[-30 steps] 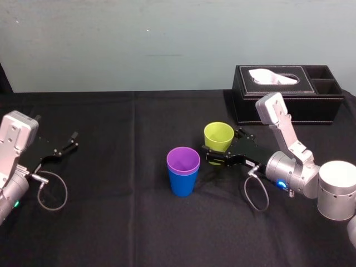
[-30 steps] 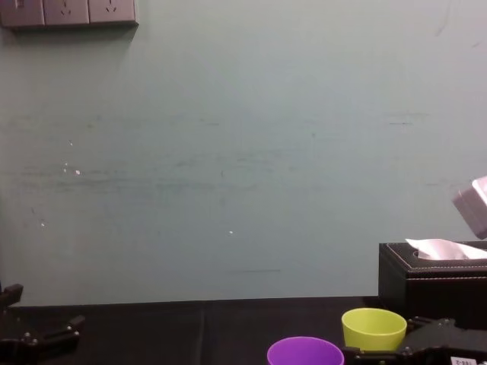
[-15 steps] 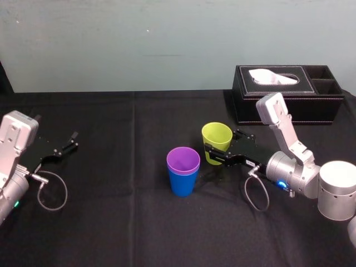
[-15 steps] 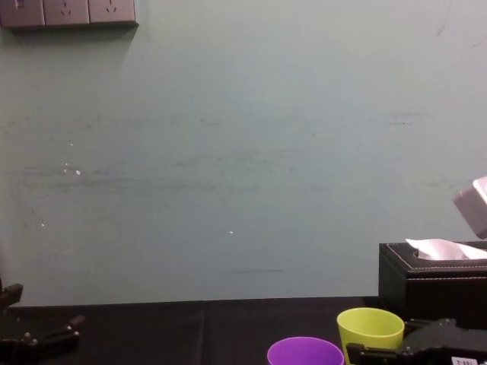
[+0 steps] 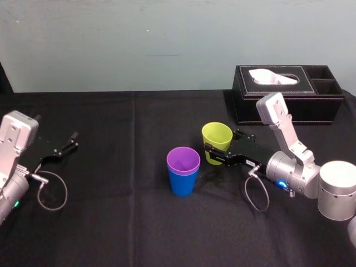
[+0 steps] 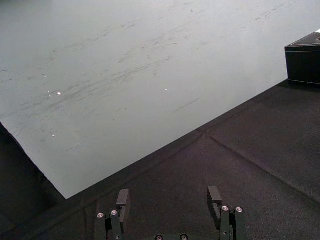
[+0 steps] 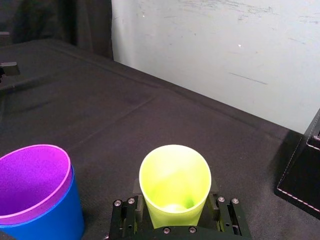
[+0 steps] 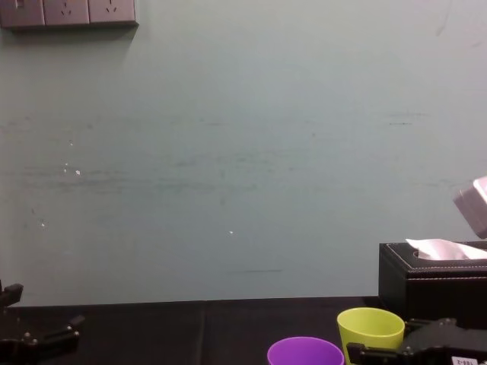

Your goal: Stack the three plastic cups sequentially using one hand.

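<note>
Right gripper (image 5: 214,156) pinched yellow-green cup (image 5: 217,139) mid-frame, purple cup (image 5: 183,159) sat inside blue cup (image 5: 183,183) just left, left gripper (image 5: 67,143) spread wide at left edge

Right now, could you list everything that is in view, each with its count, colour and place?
table: one, black-clothed, before the robot
blue cup: one, blue, upright, mid-table
purple cup: one, purple, nested in the blue cup
yellow-green cup: one, yellow-green, right of the stack
tissue box: one, black, far right of table
left tool: one, black, open, table's left side
right tool: one, black, shut on the yellow-green cup
</note>
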